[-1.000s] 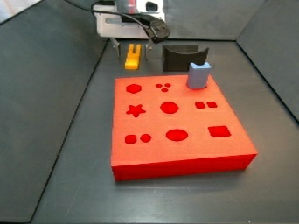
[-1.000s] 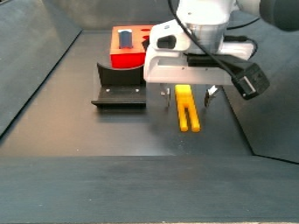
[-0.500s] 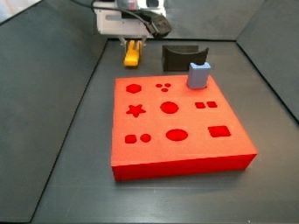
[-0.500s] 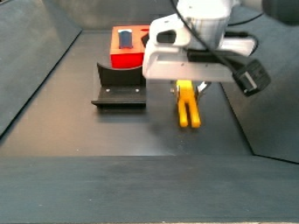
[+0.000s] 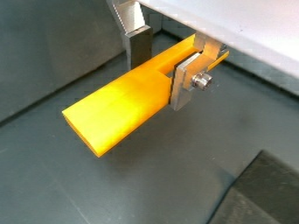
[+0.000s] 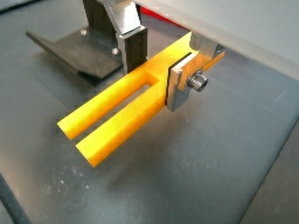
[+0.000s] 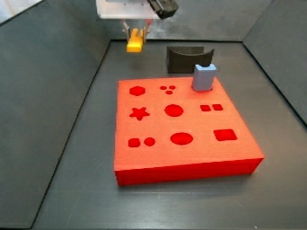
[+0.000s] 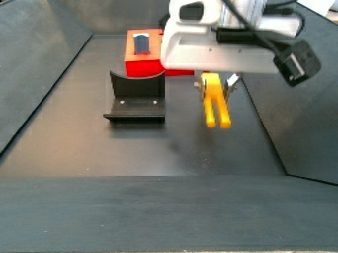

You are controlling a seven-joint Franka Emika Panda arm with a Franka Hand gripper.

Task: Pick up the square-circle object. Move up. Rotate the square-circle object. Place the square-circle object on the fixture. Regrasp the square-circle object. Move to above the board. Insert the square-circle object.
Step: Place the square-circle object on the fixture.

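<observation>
The gripper (image 5: 162, 54) is clamped around the middle of the square-circle object (image 5: 122, 109), seemingly clear of the floor and well back from the board (image 7: 180, 126), so rotating it could lever it loose.

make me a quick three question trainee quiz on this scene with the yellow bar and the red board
1. True or false: the gripper is shut on the slim yellow square-circle object.
2. What stands on the large red board? A) a pale blue-grey block B) a green ball
3. In a side view, is the bar resting on the small black fixture?

Key: 1 true. 2 A. 3 No, it hangs beside it, off the floor.
</observation>
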